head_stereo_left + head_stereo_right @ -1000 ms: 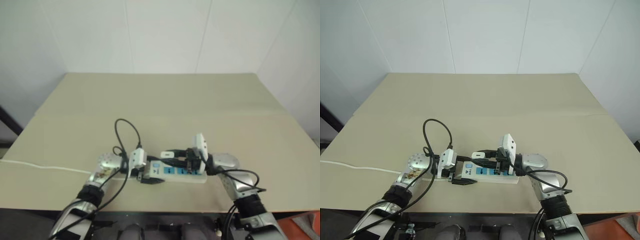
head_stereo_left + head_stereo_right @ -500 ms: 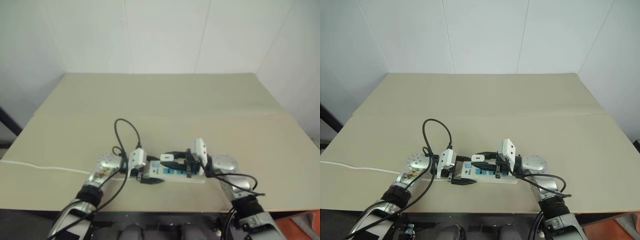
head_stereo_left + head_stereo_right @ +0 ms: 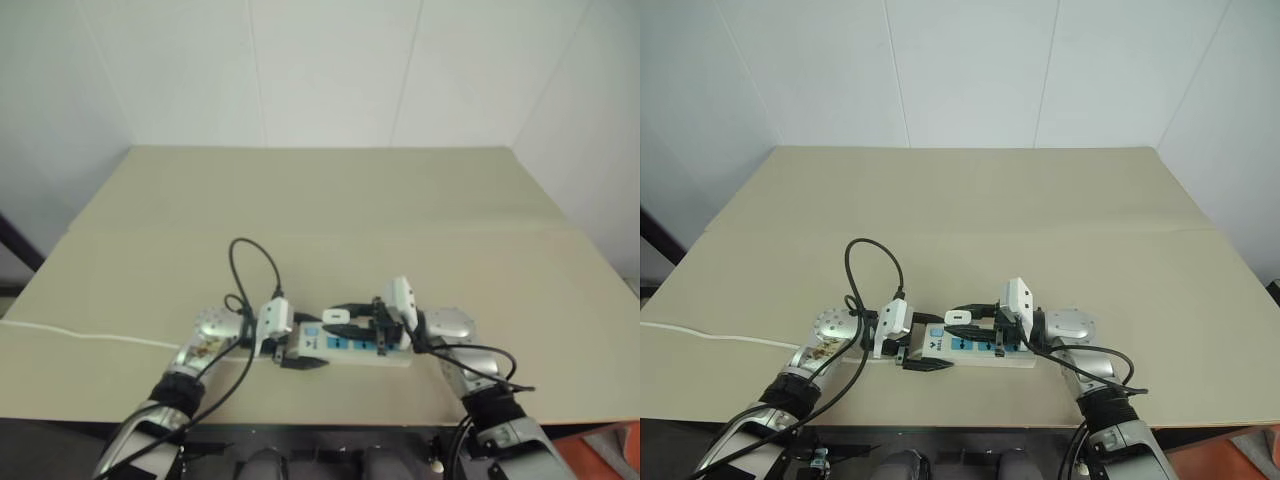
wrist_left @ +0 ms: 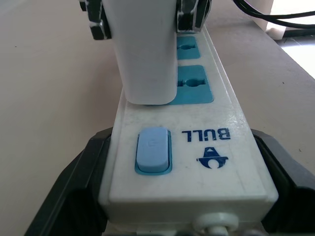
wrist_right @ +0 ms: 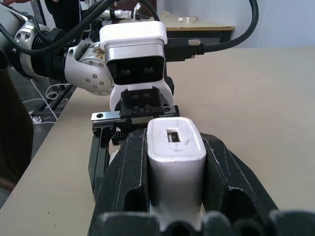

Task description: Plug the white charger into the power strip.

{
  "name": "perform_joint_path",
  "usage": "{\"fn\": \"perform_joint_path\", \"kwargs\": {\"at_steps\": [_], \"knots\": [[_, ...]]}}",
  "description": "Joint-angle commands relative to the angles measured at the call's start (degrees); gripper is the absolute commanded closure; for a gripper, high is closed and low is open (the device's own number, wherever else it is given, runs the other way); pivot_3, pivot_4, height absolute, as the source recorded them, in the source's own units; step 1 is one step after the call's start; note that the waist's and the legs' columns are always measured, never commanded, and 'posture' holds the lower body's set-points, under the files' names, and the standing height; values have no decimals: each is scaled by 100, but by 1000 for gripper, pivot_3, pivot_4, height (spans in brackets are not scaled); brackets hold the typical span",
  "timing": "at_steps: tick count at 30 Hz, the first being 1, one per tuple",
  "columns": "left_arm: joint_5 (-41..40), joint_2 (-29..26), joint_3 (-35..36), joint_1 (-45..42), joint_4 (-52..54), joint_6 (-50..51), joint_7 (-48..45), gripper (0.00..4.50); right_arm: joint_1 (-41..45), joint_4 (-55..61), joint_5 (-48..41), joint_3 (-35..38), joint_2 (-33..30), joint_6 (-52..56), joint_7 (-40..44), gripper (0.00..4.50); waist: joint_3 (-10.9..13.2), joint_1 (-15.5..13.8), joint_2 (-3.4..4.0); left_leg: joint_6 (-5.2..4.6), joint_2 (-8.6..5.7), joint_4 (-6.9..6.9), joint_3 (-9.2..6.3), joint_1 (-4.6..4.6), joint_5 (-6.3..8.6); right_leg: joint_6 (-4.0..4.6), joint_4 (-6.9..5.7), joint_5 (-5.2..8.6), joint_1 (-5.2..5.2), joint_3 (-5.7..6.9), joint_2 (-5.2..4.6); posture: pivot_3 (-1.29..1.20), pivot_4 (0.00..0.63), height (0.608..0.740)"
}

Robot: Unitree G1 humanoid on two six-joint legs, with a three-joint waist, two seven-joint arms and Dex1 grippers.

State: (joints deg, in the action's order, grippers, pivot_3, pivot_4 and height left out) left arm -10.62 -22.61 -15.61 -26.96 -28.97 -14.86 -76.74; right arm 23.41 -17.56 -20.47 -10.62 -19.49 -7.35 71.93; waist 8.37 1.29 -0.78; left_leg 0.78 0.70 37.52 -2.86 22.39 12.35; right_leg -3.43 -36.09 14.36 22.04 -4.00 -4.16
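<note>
Two sets of fingers work together: the left gripper (image 3: 922, 357) brackets the power strip's (image 4: 189, 162) switch end on the tabletop (image 3: 970, 210), the right gripper (image 5: 174, 196) clamps the white charger (image 5: 174, 147) over a socket, where tilted prongs could jam.

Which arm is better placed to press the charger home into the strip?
Right. The right gripper is shut on the white charger, which stands over the power strip. The left gripper clamps the strip's switch end, steadying it.

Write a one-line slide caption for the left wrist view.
Left gripper braces the power strip at its switch end as the white charger, clamped by the right gripper, sits on a socket.
</note>
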Motion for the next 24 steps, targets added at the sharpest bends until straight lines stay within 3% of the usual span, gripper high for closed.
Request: {"fn": "perform_joint_path", "kwargs": {"at_steps": [1, 24], "knots": [[284, -344, -68, 270, -134, 99, -61, 1157, -263, -629, 321, 151, -459, 61, 2, 3380, -1, -9, -2, 0, 0, -2, 0, -1, 0, 1, 0, 0, 0, 0, 0, 0, 150, 740], [270, -391, -75, 336, -103, 98, 20, 1157, -72, -784, 480, -291, -632, 200, 123, 3380, -27, -21, -38, 0, 7, -43, -1, -26, 0, 14, 3, 8, -4, 1, 8, 0, 150, 740]]}}
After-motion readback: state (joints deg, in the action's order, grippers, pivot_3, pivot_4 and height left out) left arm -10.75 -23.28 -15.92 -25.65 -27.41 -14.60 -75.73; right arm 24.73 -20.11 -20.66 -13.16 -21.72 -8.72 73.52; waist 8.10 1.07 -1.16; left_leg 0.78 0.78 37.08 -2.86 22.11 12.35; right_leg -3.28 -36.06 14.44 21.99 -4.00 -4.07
